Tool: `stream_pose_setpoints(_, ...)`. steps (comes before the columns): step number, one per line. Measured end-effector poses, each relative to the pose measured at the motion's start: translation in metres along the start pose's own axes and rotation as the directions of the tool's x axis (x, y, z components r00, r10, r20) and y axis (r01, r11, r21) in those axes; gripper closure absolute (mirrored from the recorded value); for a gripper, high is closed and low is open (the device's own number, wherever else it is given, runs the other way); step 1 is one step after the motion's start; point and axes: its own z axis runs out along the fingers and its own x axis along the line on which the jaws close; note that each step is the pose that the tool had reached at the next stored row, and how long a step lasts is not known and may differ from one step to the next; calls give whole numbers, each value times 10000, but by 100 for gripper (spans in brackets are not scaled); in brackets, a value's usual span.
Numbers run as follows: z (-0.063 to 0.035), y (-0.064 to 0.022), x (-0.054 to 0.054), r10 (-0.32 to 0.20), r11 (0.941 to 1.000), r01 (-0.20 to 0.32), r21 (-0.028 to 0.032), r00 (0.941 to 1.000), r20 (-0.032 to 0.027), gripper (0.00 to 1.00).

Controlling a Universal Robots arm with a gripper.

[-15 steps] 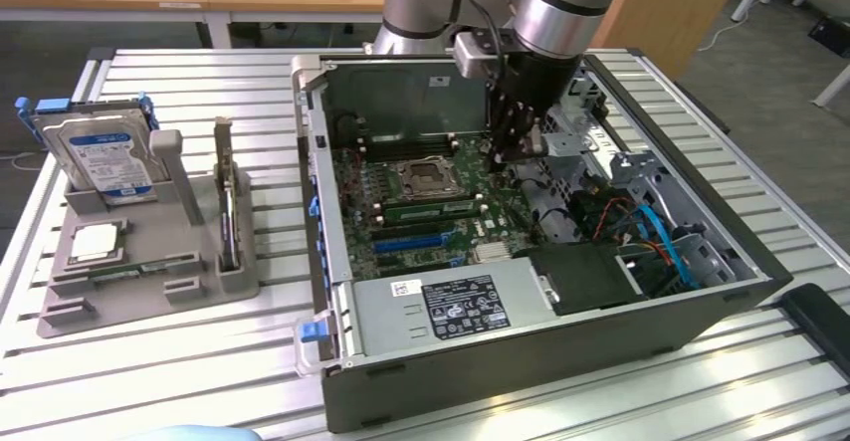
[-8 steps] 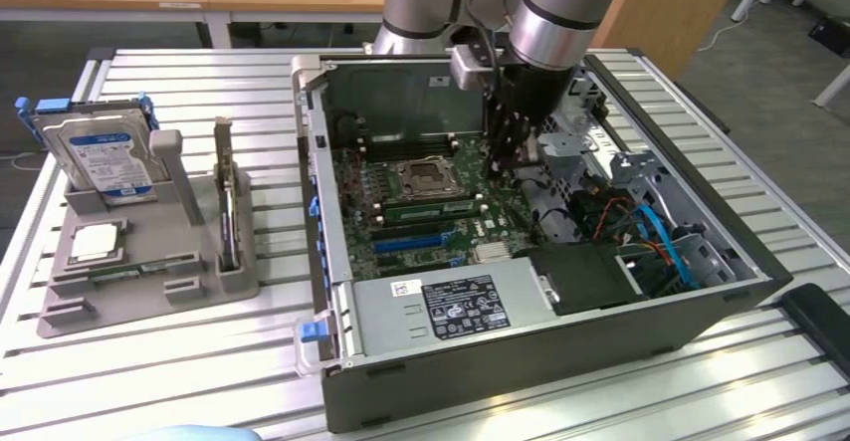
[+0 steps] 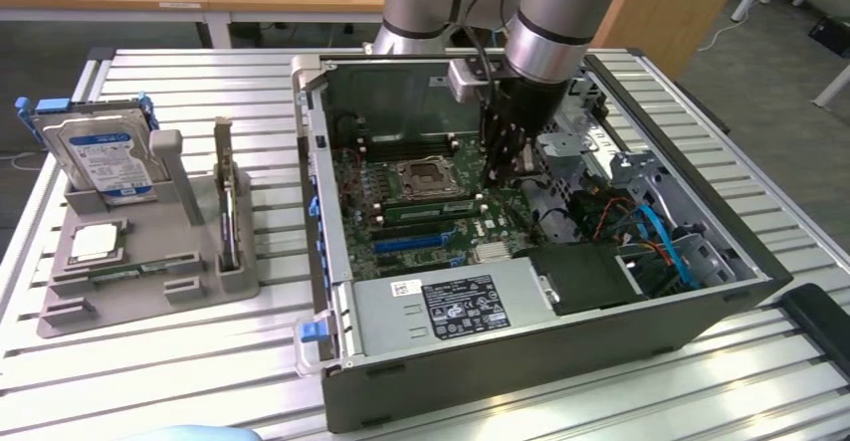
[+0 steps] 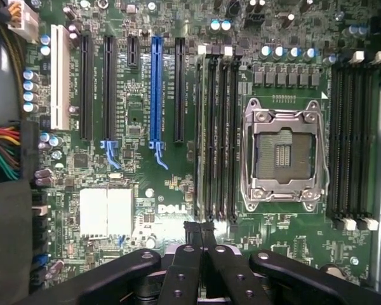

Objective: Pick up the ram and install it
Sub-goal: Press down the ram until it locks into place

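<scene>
Inside an open computer case [image 3: 531, 361] on a slatted metal worktop [image 3: 199, 361], a robot arm [image 3: 544, 23] reaches down over the green motherboard. Its dark pincer [image 3: 512, 177] hangs just beside the empty processor socket [image 3: 428, 177], on the exterior view's right of it.

The pincer is closed – in the wrist view we see its fingertips [image 4: 201, 227] pressed together, with nothing we can make out between them. They sit at one end of the bank of long black memory slots [image 4: 217, 133] that runs alongside the socket [image 4: 282, 155]. We cannot tell whether they touch the board or the slots.

The ram [image 3: 428, 208] – a long, thin green stick – lies seated lengthwise in that slot bank, just beside the socket, on the side nearer the labelled silver power supply [image 3: 452, 307]. The pincer stands close to one end of it.

Well apart from the socket, outside the case toward the exterior view's left, a grey holder [image 3: 186, 232] rests on the worktop. It carries an upright hard drive [image 3: 106, 157] with a blue label, a square silver chip [image 3: 94, 244] lying flat, and what looks to us like another green stick [image 3: 113, 275] laid in a low slot at the holder's front.

Further from the socket than the memory slots, the wrist view shows a row of expansion slots, one of them blue [image 4: 155, 89].
</scene>
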Motion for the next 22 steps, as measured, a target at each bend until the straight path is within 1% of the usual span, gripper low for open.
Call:
stream_pose_setpoints(3,51,0,2,0,10000,0,30,10000,0,90)
stream_pose_setpoints(6,77,24,2,-3,10000,3,86,10000,15,90)
stream_pose_setpoints(8,77,48,2,-4,10000,4,90,10000,44,90)
stream_pose_setpoints(10,82,64,2,-4,10000,4,96,10000,54,90)
stream_pose_setpoints(12,98,66,3,-5,9999,5,102,10000,53,90)
stream_pose_setpoints(22,250,61,7,-6,9999,5,139,10000,53,90)
